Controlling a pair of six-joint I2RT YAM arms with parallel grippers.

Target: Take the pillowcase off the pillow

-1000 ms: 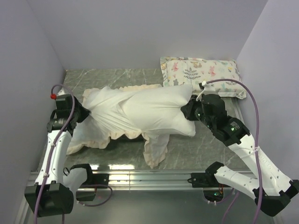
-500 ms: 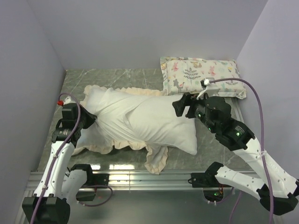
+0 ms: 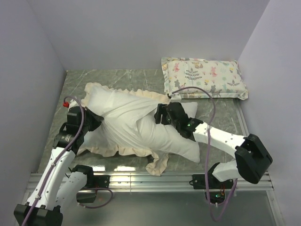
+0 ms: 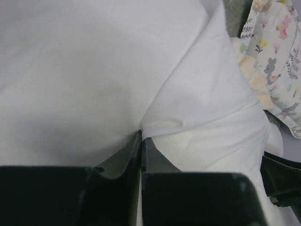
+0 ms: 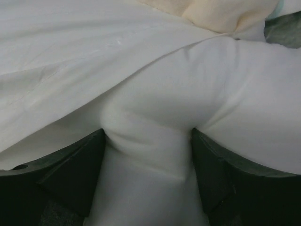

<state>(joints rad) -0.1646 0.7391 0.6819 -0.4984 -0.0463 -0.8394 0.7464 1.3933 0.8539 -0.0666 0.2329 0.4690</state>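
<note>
L gripper point(image 4: 141, 135): fingers together, pinching pillowcase point(image 3: 121, 120) at the pillow's point(image 3: 186, 145) left end. R gripper point(image 5: 148, 137): fingers apart, pushed onto pillow's middle. Grab pillow only, not cloth; pull slow.

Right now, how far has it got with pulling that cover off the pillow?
Partly done: one end of the pillow already shows bare outside the pillowcase. In hand: the left pincer is shut on a fold of pillowcase, while the right pincer stands open with pillow bulging between its fingers. Left: much of the pillow looks covered, so the pillowcase has yet to slide fully off.
</note>
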